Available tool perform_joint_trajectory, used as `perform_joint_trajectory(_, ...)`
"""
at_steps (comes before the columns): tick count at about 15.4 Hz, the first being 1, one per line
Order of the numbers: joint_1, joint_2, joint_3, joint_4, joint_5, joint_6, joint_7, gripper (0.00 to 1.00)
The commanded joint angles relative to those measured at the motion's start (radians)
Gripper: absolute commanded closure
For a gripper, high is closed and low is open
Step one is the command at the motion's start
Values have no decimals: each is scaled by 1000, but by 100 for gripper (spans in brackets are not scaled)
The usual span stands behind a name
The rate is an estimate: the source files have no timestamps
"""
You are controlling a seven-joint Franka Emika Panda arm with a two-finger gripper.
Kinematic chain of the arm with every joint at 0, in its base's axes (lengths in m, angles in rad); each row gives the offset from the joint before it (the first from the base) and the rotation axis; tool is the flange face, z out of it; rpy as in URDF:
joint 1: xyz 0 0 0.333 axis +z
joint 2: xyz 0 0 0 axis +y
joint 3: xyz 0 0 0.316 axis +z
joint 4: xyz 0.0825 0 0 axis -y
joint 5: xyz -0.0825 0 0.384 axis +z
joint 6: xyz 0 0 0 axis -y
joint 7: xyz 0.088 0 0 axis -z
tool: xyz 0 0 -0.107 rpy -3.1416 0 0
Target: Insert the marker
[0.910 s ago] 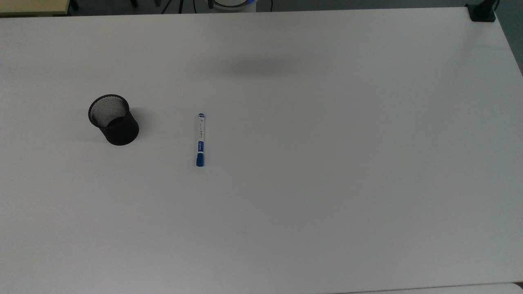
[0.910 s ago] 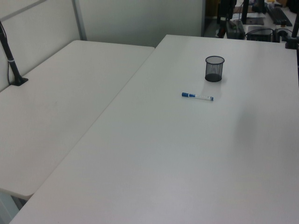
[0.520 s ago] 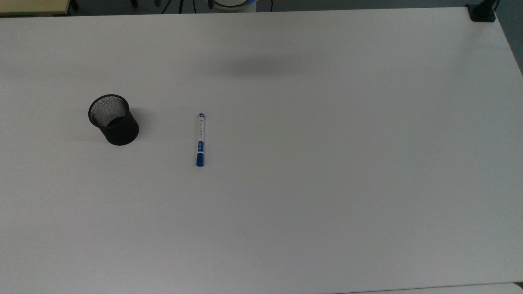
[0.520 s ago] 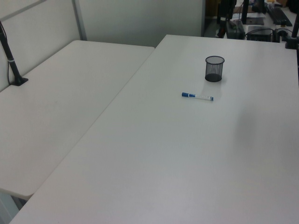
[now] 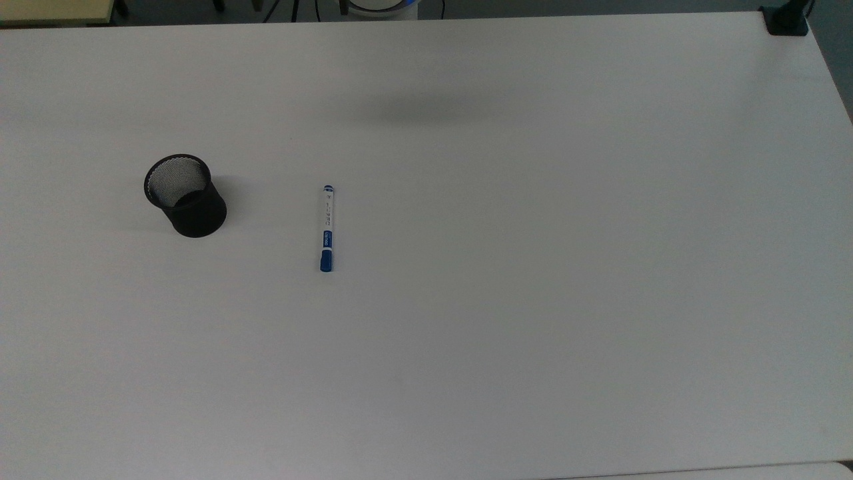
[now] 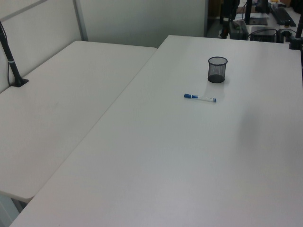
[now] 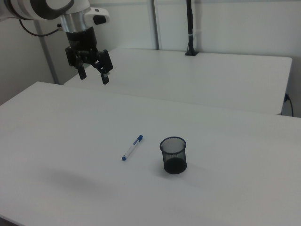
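The marker [image 5: 326, 229] lies flat on the white table [image 5: 533, 233], white-bodied with its blue cap toward the top view's bottom; I also see the marker [image 6: 200, 98] in the left view and the marker [image 7: 132, 148] in the right view. A black mesh cup [image 5: 184, 195] stands upright to the marker's left in the top view, and the cup [image 6: 217, 69] [image 7: 173, 155] looks empty. My gripper [image 7: 94, 73] hangs high in the air at the right view's upper left, open, fingers pointing down, holding nothing, well away from the marker.
A second white table [image 6: 61, 104] adjoins along the left view's left, with a black post [image 6: 12, 64] clamped on it. A black clamp [image 5: 786, 20] sits at the top view's far right corner. A soft shadow [image 5: 426, 110] lies on the table beyond the marker.
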Motion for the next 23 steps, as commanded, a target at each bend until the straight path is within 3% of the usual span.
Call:
perform_joint_trajectory(1, 23, -9, -11, -18, -17, 11, -21, 0)
perform_joint_trajectory(7, 39, 18, -6, -67, -53, 41, -78, 0)
perform_joint_trajectory(15, 64, 194, -8, -105, -123, 355, -78, 0)
perform_joint_trajectory(23, 58, 352, -12, -110, -175, 524, -54, 0)
